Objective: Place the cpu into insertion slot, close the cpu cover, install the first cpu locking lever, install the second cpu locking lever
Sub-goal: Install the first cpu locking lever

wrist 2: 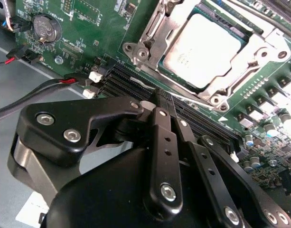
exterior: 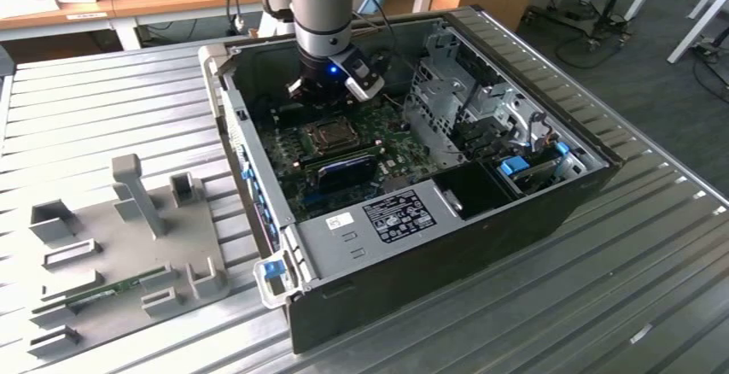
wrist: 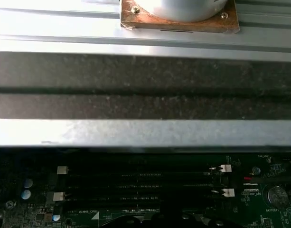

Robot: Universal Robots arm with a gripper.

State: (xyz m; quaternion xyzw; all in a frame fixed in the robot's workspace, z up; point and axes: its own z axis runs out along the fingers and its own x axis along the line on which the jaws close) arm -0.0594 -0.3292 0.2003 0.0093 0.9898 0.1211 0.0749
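Observation:
The cpu lies flat in its socket on the green motherboard, its grey metal top showing. The cpu cover, a silvery frame, lies down around it with the chip showing through its window. My gripper hovers over the black memory slots just beside the socket, its black fingers shut together with nothing between them. In the exterior view the gripper hangs inside the open computer case, just above and behind the socket with the cpu.
A coin battery and red and black cables lie near the gripper. A metal drive cage stands at the exterior view's right of the socket. The case wall rises beside the memory slots. A grey fixture plate sits outside the case.

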